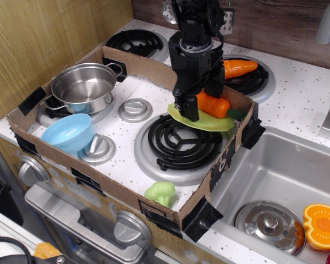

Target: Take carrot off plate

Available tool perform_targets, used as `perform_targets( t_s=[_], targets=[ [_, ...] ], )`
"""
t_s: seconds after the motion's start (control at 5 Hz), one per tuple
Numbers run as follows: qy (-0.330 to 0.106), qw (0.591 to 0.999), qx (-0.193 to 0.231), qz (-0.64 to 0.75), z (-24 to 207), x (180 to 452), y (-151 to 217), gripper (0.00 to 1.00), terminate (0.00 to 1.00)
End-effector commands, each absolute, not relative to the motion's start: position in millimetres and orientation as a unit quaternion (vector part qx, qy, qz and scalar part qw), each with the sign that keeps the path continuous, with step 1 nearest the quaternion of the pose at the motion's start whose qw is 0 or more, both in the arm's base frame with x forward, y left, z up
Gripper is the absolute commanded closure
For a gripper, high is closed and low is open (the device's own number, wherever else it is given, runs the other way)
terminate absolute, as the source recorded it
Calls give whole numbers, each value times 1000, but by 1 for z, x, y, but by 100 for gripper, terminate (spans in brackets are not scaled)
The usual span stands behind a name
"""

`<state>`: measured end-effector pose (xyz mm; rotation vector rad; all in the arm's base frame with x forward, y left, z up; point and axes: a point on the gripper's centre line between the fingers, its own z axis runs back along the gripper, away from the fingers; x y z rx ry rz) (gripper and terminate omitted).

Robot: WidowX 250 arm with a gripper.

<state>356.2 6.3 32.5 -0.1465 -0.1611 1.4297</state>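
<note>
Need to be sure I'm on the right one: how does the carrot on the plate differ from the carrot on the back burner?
The carrot on the plate has a dark green stem end; the back-burner carrot shows none. The first lies on the yellow-green plate inside the cardboard frame, at the gripper; the second lies outside it, untouched. Both are orange.
</note>
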Motion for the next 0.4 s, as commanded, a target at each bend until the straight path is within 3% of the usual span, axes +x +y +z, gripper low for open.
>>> perform_targets(
  t_s=[0.0,0.2],
  targets=[
    [-121,741,-114,650,39,354,8,0,0],
    [-116,745,-102,649,25,360,8,0,0]
  ],
)
